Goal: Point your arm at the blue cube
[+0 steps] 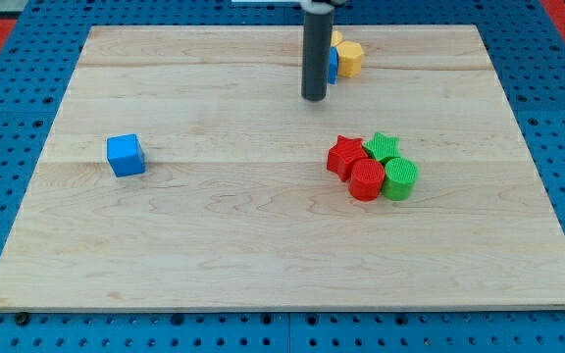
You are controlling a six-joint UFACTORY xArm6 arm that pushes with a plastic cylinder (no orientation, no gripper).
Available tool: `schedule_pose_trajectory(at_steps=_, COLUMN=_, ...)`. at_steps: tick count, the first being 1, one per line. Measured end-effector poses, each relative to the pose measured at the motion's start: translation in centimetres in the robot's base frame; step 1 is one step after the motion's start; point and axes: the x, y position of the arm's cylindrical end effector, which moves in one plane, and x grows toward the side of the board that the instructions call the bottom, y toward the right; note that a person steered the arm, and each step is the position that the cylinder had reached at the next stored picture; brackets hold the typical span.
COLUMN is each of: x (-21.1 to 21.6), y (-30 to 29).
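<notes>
My tip (314, 98), no hand to open or hold, sits well right of the blue cube (126, 155); slide left across the desk (224, 245), stopping just short

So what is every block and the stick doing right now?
blue cube: alone at the view's left, flat on the board.
my tip: far right of it, near the top.
yellow block: beside the rod.
blue block: partly hidden behind the rod.
red star, green star, red cylinder, green cylinder: clustered together.
</notes>
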Motion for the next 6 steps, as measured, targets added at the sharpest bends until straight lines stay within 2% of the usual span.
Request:
schedule_pose_trajectory(at_steps=1, x=5.1, y=-3.5)
schedule_pose_trajectory(at_steps=3, x=15.4, y=-14.4)
schedule_pose_trajectory(at_steps=4, x=15.4, y=-21.6)
schedule_pose_trajectory(at_steps=5, x=13.3, y=-24.7)
schedule_pose_trajectory(at_steps=6, x=10.4, y=-25.0)
